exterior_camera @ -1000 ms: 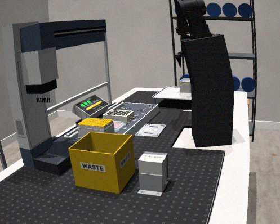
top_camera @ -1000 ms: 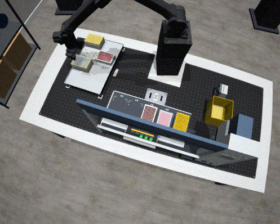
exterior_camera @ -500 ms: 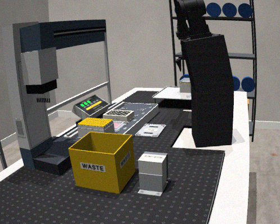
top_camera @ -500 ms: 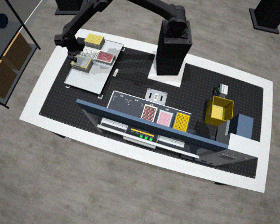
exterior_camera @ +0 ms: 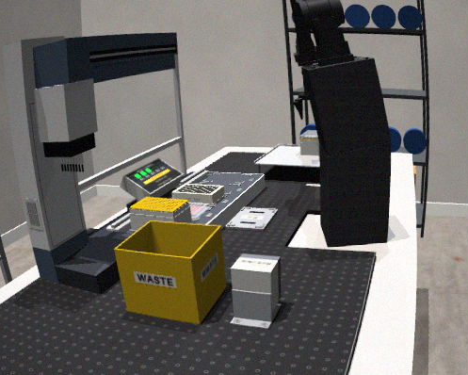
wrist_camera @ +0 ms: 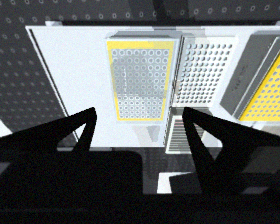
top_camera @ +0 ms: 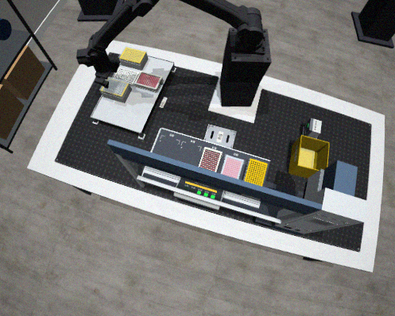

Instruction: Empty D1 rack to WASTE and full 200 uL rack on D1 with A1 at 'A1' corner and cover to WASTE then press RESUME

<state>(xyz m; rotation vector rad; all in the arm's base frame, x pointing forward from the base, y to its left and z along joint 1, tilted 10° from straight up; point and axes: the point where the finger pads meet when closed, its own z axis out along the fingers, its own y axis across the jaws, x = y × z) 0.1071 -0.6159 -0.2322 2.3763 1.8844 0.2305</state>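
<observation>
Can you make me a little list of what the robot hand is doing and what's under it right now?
gripper: open, holding nothing
where it is: above the shelf tray
right under it: a yellow-edged rack with a see-through cover
next to that rack: a white holey rack, then a yellow rack
also on the tray: a red plate
waste bin: yellow, nothing seen inside
deck: a yellow rack, a pink plate, a dark red reservoir
</observation>
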